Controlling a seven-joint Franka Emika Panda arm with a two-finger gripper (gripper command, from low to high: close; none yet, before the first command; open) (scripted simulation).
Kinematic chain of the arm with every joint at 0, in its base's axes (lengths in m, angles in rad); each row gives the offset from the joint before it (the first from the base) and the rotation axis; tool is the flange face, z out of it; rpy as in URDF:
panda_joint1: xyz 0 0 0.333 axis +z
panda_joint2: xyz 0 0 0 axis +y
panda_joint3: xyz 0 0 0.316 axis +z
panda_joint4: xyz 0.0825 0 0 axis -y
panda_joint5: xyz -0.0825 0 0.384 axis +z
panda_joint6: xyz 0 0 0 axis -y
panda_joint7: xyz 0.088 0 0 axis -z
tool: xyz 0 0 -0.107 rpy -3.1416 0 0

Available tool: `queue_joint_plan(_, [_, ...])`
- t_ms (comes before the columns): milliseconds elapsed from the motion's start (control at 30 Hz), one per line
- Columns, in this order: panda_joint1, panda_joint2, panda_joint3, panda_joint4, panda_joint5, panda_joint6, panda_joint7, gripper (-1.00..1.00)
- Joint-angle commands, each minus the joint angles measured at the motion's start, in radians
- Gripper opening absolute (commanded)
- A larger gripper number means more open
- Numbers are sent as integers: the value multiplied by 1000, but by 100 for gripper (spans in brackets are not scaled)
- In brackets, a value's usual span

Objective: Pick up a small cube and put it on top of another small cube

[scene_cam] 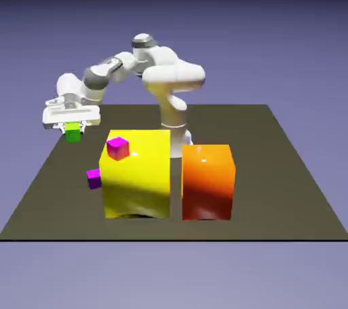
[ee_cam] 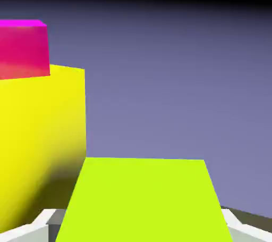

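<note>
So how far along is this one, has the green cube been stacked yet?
Not yet. Done: the gripper is shut on the small green cube, apparently lifted off the table; in the hand view it fills the space between the fingertips. In hand: carrying it beside the big yellow block. Left: setting it onto a small magenta cube, probably the one on the yellow block.

Tiny bright green cube (scene_cam: 73,134) (ee_cam: 142,199) gripped in hand (scene_cam: 73,126), airborne, upright.

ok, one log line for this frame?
phase: carry | gripper: shut on green cube, off the table | target: magenta cube on yellow block | stack: not yet done
</note>
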Motion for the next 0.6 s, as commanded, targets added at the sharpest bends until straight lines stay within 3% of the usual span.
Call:
queue_joint_plan(0, [18,24,33,-25,22,45,27,-100])
queue_joint_plan(300, [179,244,329,-250,223,436,270,-100])
queue_joint_plan(567, [401,326,208,-214,238,617,241,-100])
